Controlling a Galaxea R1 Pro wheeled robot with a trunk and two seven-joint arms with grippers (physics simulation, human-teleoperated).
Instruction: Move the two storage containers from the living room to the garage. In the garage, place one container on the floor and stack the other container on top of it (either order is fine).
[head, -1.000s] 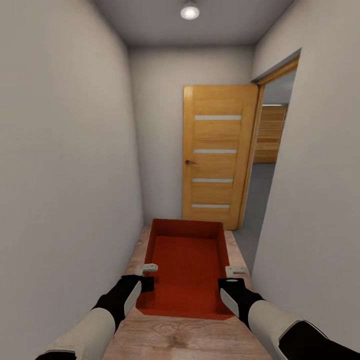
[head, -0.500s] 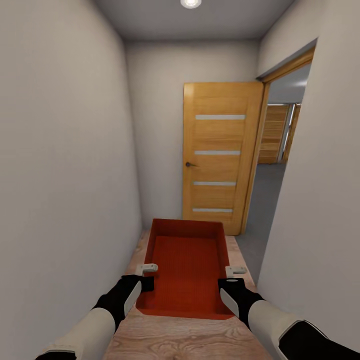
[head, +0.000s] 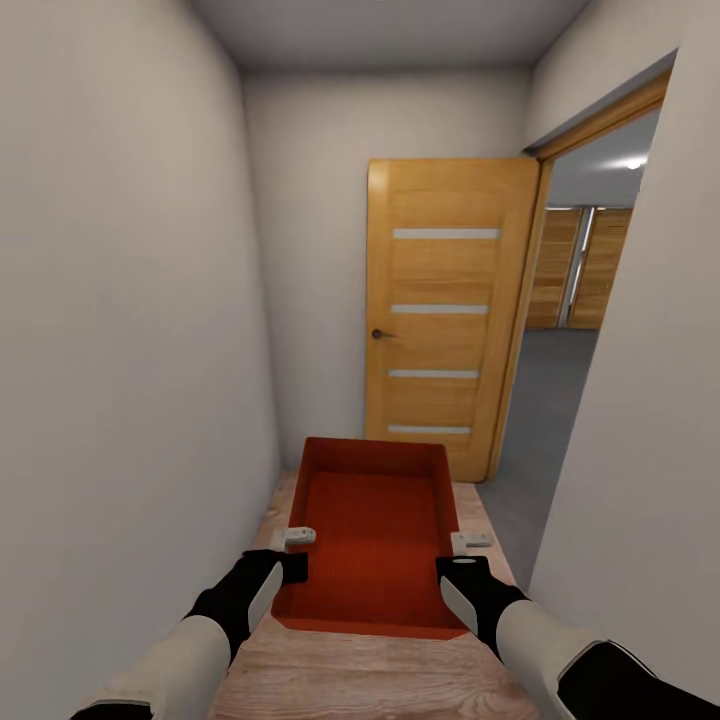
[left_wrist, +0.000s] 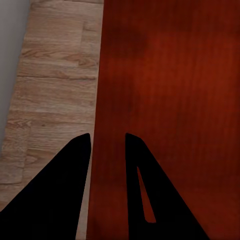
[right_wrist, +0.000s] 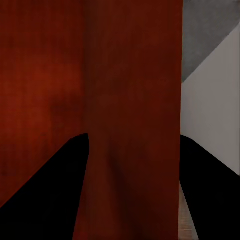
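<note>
Storage container (head: 372, 540) sits right in front of you, held up between both arms w/ its open top facing you. It's orange-red and you can see down to its flat bottom.

Your left gripper (head: 297, 552) grips the container's left wall near the close end. In the left wrist view (left_wrist: 107, 142), one dark finger is inside the box & one outside, pinched on that thin wall. Your right gripper (head: 468, 552) does the same on the right wall. In the right wrist view (right_wrist: 134, 145) the red wall sits between the two dark fingers, gripped.

You're in a thin hallway w/ plain pale walls (head: 120, 330) close on both sides. Light wood floor (head: 350, 680) is under the box. A wooden door (head: 445, 315) w/ four pale strips stands open ahead, swung back near the end wall. Doorway (head: 570, 340) on the right opens to a room w/ a grey floor (head: 545, 400) & more wood panels (head: 585, 270) at the back.
</note>
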